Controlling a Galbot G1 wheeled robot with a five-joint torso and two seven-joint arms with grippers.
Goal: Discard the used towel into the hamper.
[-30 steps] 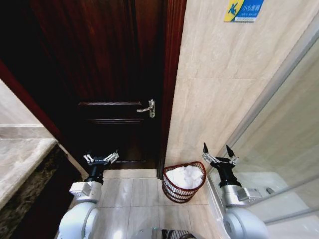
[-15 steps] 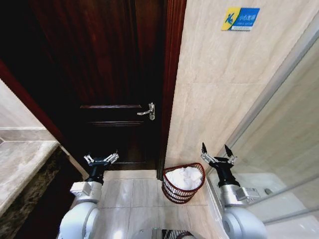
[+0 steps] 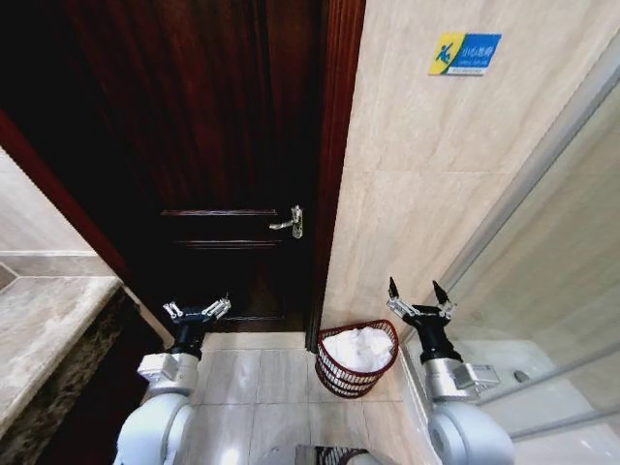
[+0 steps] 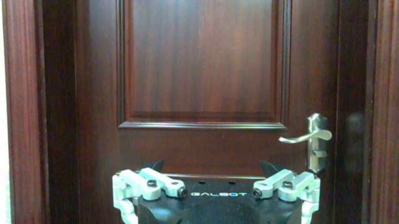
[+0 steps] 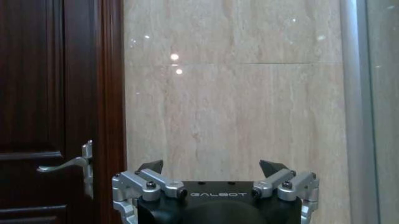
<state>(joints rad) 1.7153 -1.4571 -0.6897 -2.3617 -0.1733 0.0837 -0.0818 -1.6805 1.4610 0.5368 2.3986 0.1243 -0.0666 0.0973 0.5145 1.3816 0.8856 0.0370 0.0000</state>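
The hamper, a small round reddish-brown basket of thin bars, stands on the floor against the wall beside the door frame. A crumpled white towel lies inside it. My left gripper is held up to the left of the hamper, open and empty, facing the dark door. My right gripper is raised just right of the hamper, open and empty, facing the beige wall.
A dark wooden door with a silver lever handle is ahead. A marble counter runs along the left. A glass shower partition stands at the right. Beige floor tiles lie between my arms.
The head view has tilted slightly upward, so the wall sign and door handle sit lower in the picture. Both grippers stay open and raised.
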